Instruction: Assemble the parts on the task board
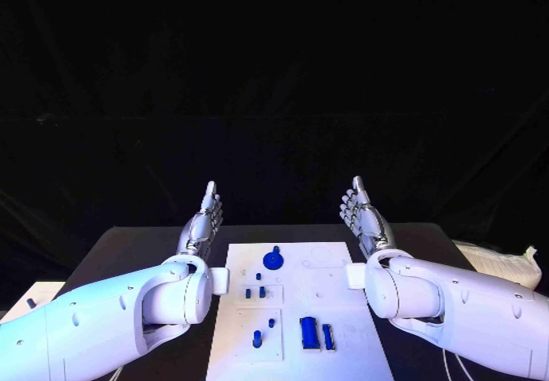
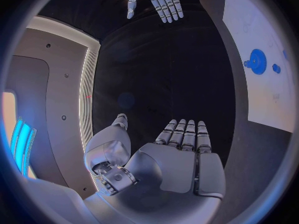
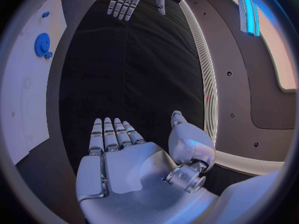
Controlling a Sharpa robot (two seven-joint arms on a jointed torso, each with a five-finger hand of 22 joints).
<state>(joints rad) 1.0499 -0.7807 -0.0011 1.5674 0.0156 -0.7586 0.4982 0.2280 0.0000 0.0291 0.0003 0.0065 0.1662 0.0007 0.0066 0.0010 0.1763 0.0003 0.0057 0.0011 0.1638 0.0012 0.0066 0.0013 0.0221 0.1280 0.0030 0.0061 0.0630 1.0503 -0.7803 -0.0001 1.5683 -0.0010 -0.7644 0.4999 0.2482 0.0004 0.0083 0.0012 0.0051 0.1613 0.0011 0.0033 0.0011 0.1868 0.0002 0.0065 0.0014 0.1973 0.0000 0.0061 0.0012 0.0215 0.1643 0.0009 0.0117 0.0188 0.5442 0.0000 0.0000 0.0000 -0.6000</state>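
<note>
Black cloth hangs behind a black table (image 1: 137,246), and the top half of the head view is all dark. On the table, in the lower middle of the frame, lies the white task board (image 1: 300,317). Small blue parts sit on it. A round blue gear (image 1: 274,259) is near the top of the board. Two long blue bars (image 1: 316,333) lie side by side near the bottom, and a few little blue pegs (image 1: 256,292) sit left of the middle. The left hand (image 1: 201,224) is just left of the board's top corner, in the middle left of the frame. It is raised over the table with its fingers straight and close together, and it holds nothing. The right hand (image 1: 366,217) is just right of the board's top, held the same way, flat and empty. The two hands face each other, well apart, with the board between them. At the right edge of the frame lies a crumpled white bag (image 1: 504,263).
</note>
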